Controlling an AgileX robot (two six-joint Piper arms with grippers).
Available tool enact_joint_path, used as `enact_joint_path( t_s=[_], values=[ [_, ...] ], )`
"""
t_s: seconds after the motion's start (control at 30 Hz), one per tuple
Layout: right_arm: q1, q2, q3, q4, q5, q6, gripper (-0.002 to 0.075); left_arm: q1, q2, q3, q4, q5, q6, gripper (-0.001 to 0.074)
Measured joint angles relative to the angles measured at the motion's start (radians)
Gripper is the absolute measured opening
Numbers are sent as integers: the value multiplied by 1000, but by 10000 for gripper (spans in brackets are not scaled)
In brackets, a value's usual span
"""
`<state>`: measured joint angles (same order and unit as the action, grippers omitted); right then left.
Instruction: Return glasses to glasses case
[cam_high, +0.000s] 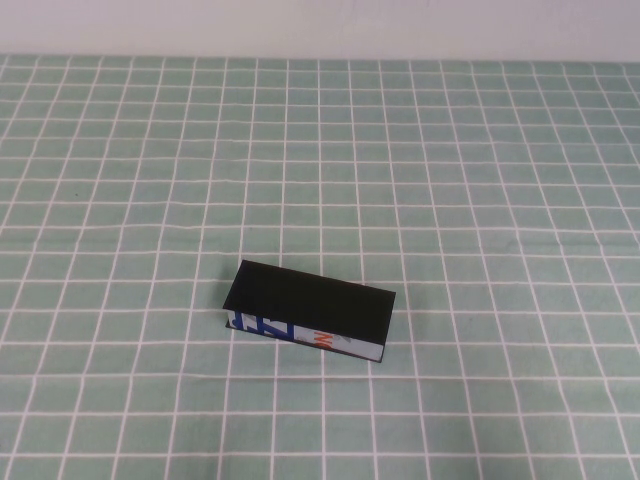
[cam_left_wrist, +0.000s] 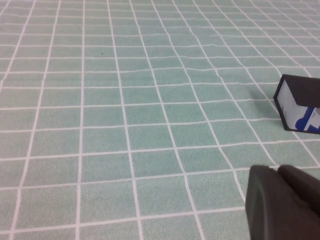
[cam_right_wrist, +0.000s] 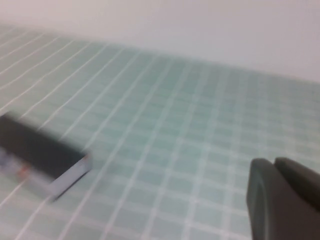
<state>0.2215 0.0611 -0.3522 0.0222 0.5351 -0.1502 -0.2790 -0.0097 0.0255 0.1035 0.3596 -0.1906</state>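
Observation:
The glasses case (cam_high: 310, 305) lies closed near the middle of the table, flat black lid up, its white front edge with blue and orange marks facing me. The glasses are out of view. Neither gripper shows in the high view. In the left wrist view, my left gripper (cam_left_wrist: 277, 170) is shut and empty, hovering over bare cloth with one end of the case (cam_left_wrist: 300, 107) some way off from it. In the right wrist view, my right gripper (cam_right_wrist: 274, 161) is shut and empty, with the case (cam_right_wrist: 42, 150) well away from it.
A green cloth with a white grid (cam_high: 480, 180) covers the table. A white wall (cam_high: 320, 25) runs along the far edge.

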Motion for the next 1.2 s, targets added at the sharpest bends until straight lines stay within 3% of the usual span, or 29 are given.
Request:
enact_joint_path(
  t_s=[0.17, 0.3, 0.57, 1.2],
  values=[
    [-127, -69, 47, 0, -40, 0, -11, 0, 0, 0, 0, 0, 0, -2],
    [-170, -75, 144, 5, -94, 0, -11, 0, -2, 0, 0, 0, 0, -2],
    [-174, -75, 365, 77, -203, 0, -11, 1, -2, 0, 0, 0, 0, -2],
    [-174, -75, 375, 125, -159, 0, -11, 2, -2, 0, 0, 0, 0, -2]
  ],
)
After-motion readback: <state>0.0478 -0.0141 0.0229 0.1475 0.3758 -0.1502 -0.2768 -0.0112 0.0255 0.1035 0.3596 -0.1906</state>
